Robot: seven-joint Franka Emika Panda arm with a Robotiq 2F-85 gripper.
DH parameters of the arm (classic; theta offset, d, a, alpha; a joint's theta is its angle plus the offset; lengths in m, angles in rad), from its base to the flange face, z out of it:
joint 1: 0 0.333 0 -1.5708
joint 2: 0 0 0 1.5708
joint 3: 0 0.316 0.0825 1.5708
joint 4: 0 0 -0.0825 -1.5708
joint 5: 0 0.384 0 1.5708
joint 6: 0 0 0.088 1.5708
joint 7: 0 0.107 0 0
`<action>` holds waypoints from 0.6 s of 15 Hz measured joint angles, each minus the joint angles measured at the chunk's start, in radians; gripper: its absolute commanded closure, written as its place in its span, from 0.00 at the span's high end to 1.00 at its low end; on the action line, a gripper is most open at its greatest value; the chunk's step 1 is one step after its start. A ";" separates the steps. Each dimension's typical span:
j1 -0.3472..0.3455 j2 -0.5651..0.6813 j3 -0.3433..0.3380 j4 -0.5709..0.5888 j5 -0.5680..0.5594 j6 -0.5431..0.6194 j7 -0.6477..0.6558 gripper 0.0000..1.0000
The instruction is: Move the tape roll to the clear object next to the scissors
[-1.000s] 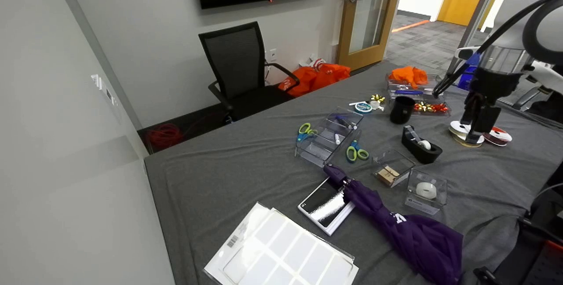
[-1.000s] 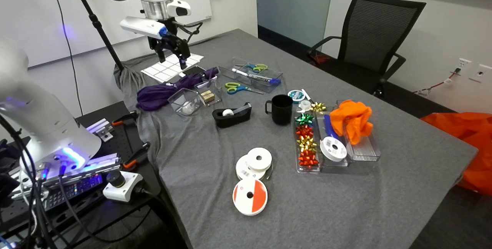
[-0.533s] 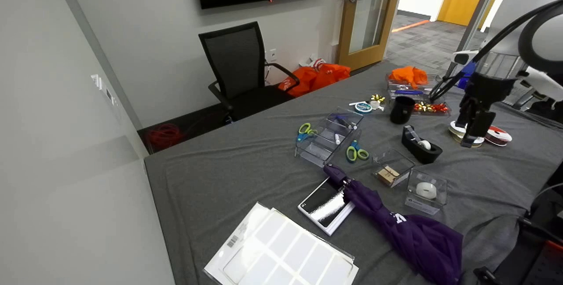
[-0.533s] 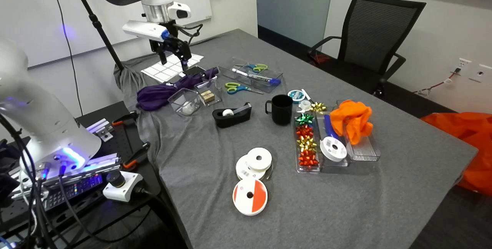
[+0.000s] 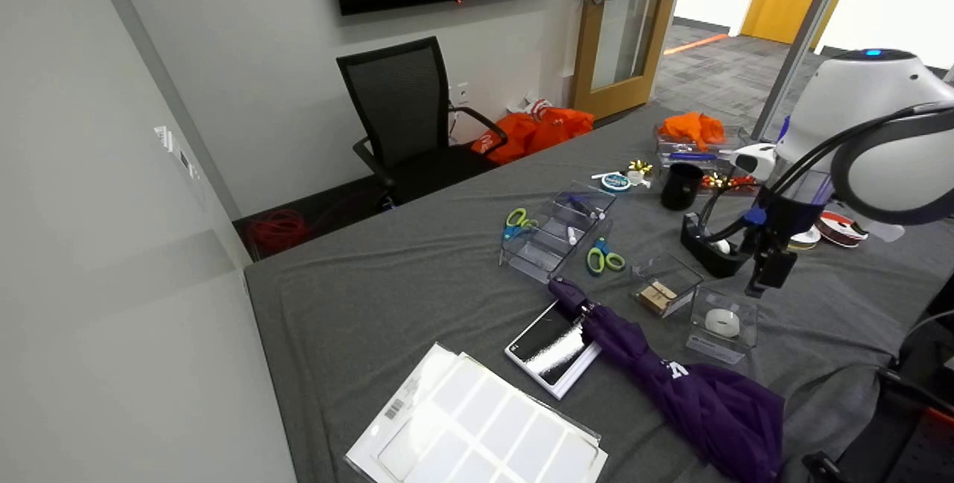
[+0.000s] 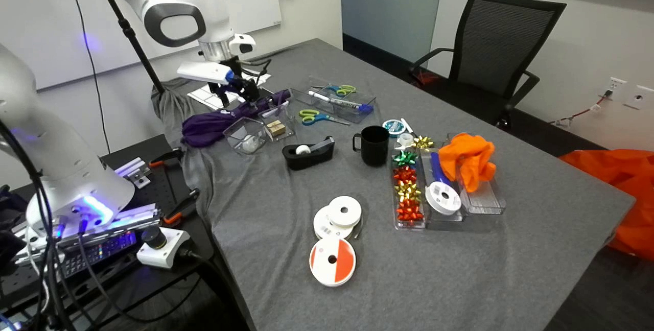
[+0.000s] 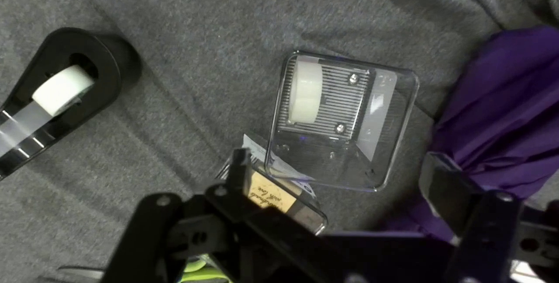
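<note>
Tape roll [image 7: 305, 95]: white, we find it resting inside the clear box [image 7: 314, 152].
Gripper [image 7: 338, 160]: released; we see its jaws wide apart, above the table [image 6: 449, 269] near the clear box.
Scissors [image 6: 321, 117]: we count 2 pairs, close to the clear tray [image 5: 535, 252].
Tape dispenser [image 6: 312, 159]: black, on the table.
Umbrella [image 5: 715, 408]: purple, lying near the clear box.

In the wrist view you see dark, blurred jaws and dim, grainy cloth [image 7: 196, 25] beyond them; in an exterior view, well apart from them, glare streaks a black-topped box [image 5: 553, 352].
</note>
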 measured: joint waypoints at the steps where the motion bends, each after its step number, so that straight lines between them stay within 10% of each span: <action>1: 0.000 0.025 0.003 -0.002 0.000 0.021 0.000 0.74; 5: 0.000 0.112 0.019 -0.002 0.000 0.077 0.000 0.49; 9: -0.006 0.183 0.035 -0.002 -0.033 0.123 0.013 0.50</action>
